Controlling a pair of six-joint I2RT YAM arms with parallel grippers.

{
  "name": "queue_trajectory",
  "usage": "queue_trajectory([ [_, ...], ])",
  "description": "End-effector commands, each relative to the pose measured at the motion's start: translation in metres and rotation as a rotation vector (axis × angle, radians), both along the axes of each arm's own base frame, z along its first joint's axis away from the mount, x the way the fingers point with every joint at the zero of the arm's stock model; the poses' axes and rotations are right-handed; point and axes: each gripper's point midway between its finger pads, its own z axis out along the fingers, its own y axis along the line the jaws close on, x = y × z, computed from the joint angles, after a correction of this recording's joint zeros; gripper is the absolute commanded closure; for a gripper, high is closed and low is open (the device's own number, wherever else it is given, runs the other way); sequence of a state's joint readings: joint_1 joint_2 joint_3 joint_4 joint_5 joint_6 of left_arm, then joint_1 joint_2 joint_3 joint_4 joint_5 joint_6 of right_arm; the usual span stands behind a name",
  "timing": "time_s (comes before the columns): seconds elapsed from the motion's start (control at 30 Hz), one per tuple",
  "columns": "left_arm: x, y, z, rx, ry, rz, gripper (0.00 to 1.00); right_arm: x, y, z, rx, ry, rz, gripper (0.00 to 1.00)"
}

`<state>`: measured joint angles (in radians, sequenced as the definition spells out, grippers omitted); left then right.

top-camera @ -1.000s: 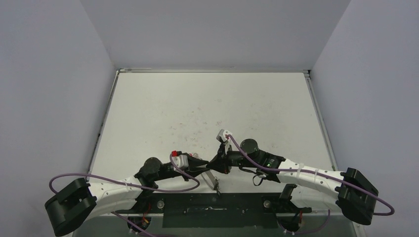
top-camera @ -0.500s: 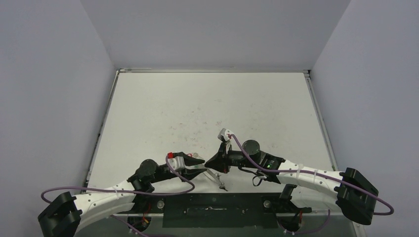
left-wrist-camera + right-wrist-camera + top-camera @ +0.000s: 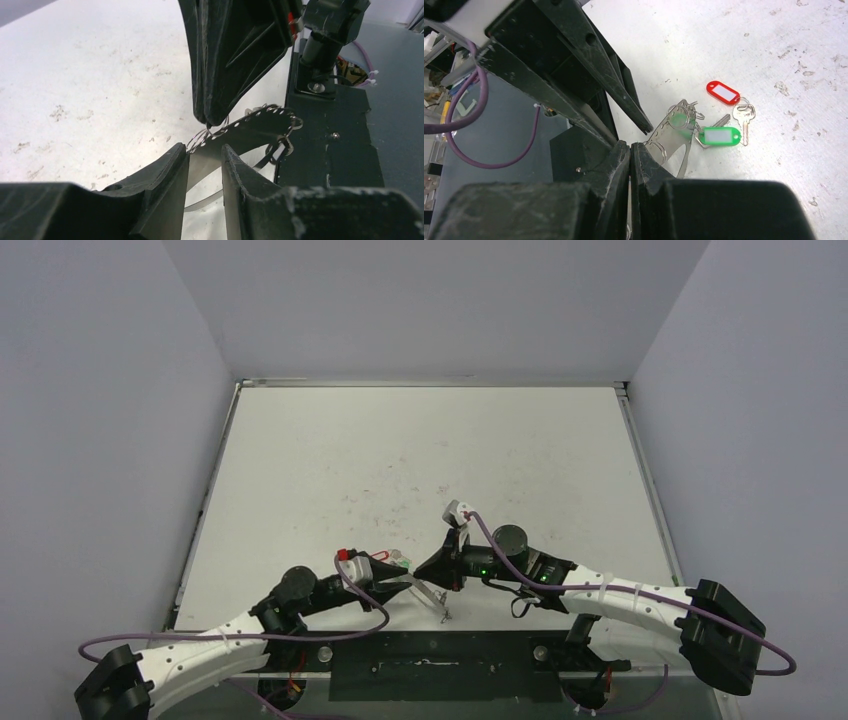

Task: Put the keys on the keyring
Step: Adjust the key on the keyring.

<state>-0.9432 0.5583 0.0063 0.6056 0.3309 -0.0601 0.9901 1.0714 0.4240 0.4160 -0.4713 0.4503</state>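
**A:** We're looking at two keys [image 3: 743, 116], lying on the table [image 3: 784, 45] just beside the keyring [image 3: 668, 136]. We're judging them light, stiff and slippery. The plastic heads are looking like the better hold: one red tag [image 3: 723, 92], one green tag [image 3: 721, 136].

**B:** And we're counting one keyring, thin and probably springy, fringed with small rings [image 3: 200, 142] too many to count. It's sitting near the table's near edge, between both arms.

**A:** The right gripper [image 3: 630, 149] is clamping its rim, fingers pressed together.

**B:** The left gripper [image 3: 205, 154] is straddling it with fingers apart. We're not able to tell whether they're pinching it.
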Motion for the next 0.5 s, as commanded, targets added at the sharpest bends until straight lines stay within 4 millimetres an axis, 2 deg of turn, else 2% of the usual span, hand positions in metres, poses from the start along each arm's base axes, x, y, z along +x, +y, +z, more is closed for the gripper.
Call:
queue_trajectory([
  [0.0, 0.003, 0.003, -0.026, 0.048, 0.049, 0.034, 0.72, -0.003, 0.009, 0.020, 0.096, -0.029, 0.018, 1.00],
  [0.2, 0.009, 0.000, -0.033, 0.072, 0.047, 0.043, 0.75, -0.013, 0.014, 0.000, 0.078, 0.026, 0.060, 1.00],
  [0.47, 0.008, -0.004, -0.038, 0.087, 0.057, 0.029, 0.70, -0.013, 0.018, -0.005, 0.098, 0.033, 0.037, 1.00],
])
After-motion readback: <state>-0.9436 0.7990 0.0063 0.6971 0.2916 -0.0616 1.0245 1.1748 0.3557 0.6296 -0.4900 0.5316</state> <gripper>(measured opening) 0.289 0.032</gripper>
